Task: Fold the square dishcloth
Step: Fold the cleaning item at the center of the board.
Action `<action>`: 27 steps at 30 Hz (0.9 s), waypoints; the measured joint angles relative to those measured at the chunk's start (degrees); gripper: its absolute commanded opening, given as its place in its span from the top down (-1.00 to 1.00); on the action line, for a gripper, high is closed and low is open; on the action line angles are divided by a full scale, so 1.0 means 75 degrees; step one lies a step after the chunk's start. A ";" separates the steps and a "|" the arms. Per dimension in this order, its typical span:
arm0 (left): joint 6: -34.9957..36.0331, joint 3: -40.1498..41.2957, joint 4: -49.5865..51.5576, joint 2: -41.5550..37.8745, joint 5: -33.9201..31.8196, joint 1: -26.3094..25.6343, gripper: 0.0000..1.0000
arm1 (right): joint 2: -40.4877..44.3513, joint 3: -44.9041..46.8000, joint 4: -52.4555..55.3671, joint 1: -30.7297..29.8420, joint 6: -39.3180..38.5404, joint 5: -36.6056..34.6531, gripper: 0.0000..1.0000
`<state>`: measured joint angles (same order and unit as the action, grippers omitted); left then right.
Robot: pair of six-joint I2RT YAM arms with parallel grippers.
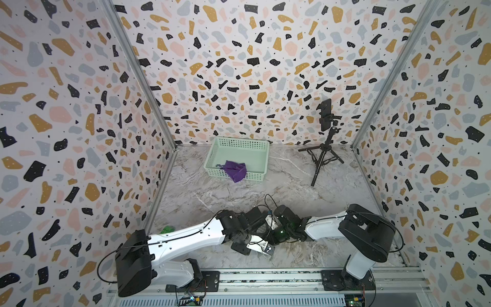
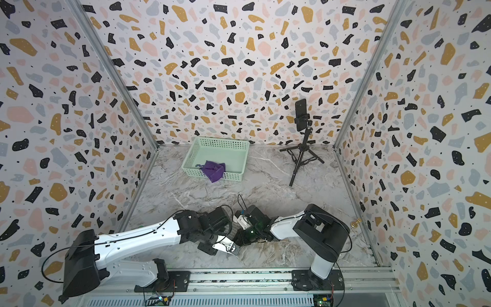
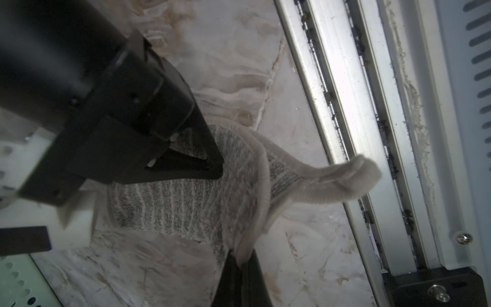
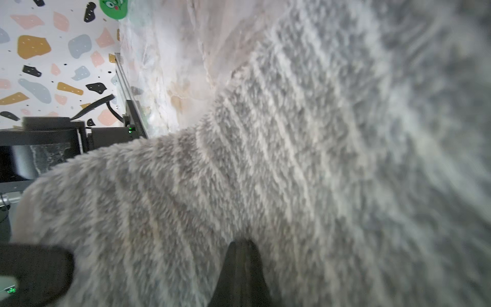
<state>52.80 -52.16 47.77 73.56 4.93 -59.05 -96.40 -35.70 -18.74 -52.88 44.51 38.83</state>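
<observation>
Marble-look table (image 3: 228, 66), front edge: one dishcloth (image 3: 186, 204), grey, fluffy, pale-ribbed, soft rolled hem, bunched and curled, with left gripper (image 3: 240, 261) and right gripper (image 4: 242, 245) both clenched on it.

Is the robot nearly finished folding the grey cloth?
Not nearly. Done: the left gripper and right gripper each pinch the grey cloth. In hand: it sits bunched between them, one corner curling. Left: laying it flat and folding it.
</observation>
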 measured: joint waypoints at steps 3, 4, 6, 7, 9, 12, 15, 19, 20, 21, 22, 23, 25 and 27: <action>0.0108 -0.0262 -0.0009 0.0198 0.0189 0.0326 1.00 | 0.0519 -0.0055 0.0259 0.0350 0.0058 0.0082 1.00; 0.0146 -0.0300 -0.0012 0.0256 0.0227 0.0408 1.00 | 0.0688 -0.0131 0.0353 0.0548 0.0070 0.0076 1.00; 0.0256 -0.0312 0.0003 0.0402 0.0309 0.0510 1.00 | 0.0804 -0.0379 0.0443 0.0970 0.0070 0.0052 1.00; 0.0300 -0.0312 0.0020 0.0463 0.0341 0.0519 1.00 | 0.0749 -0.0493 0.0481 0.1119 0.0067 0.0038 1.00; 0.0367 -0.0329 0.0038 0.0586 0.0393 0.0522 1.00 | 0.0522 -0.0647 0.0554 0.1361 0.0035 -0.0047 1.00; 0.0478 -0.0469 0.0064 0.0761 0.0431 0.0536 1.00 | -0.0061 -0.0702 0.0711 0.1440 -0.0061 -0.0213 1.00; 0.0574 -0.0659 0.0058 0.0918 0.0469 0.0571 1.00 | -0.0612 -0.0679 0.0772 0.1451 -0.0111 -0.0163 1.00; 0.0720 -0.0906 -0.0026 0.1221 0.0481 0.0755 1.00 | -0.0659 -0.0653 0.0472 0.1480 -0.0003 0.0067 1.00; 0.0766 -0.0994 -0.0050 0.1355 0.0484 0.0836 1.00 | -0.0670 -0.0565 0.0195 0.1545 0.0189 0.0213 1.00; 0.0813 -0.1087 -0.0061 0.1492 0.0484 0.0915 1.00 | -0.0682 -0.0431 -0.0189 0.1603 0.0417 0.0382 1.00; 0.0851 -0.1192 -0.0085 0.1661 0.0487 0.1003 1.00 | -0.0688 -0.0248 -0.0667 0.1699 0.0726 0.0592 1.00; 0.0880 -0.1288 -0.0117 0.1801 0.0490 0.1072 1.00 | -0.0688 -0.0108 -0.1052 0.1813 0.1005 0.0752 1.00; 0.0947 -0.1422 -0.0221 0.2037 0.0504 0.1186 1.00 | -0.0685 0.0017 -0.1451 0.2052 0.1303 0.0921 1.00; 0.1026 -0.1486 -0.0283 0.2194 0.0513 0.1276 1.00 | -0.0647 -0.0003 -0.1451 0.2241 0.1320 0.0860 1.00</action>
<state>60.49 -63.31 45.65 90.02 8.78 -49.47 -101.25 -35.73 -29.63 -36.07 54.41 45.28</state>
